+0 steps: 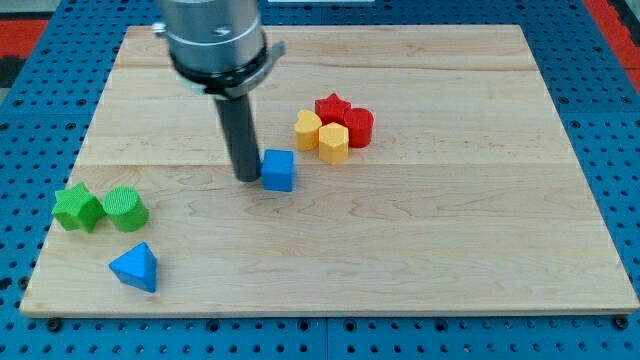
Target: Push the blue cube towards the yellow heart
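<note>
Now the wooden board [420, 250] holds every block. The arm has no gripper and holds nothing; its tip [246, 178] sits right beside the blue cube [278, 170], on the view's left. The yellow heart [308, 128] waits up-right, so the push probably goes that way. Contact is hard to tell.
</note>
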`<state>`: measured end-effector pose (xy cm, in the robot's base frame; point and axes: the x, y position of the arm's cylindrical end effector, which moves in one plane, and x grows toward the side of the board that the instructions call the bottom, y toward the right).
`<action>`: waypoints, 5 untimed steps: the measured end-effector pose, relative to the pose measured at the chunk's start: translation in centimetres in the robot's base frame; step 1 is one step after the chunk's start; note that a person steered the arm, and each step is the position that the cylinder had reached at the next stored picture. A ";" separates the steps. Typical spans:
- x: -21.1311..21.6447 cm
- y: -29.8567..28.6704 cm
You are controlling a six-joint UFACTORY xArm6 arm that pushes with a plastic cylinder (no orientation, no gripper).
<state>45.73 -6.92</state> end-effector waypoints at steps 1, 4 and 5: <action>4.4 0.2; 3.7 5.6; 2.7 -3.6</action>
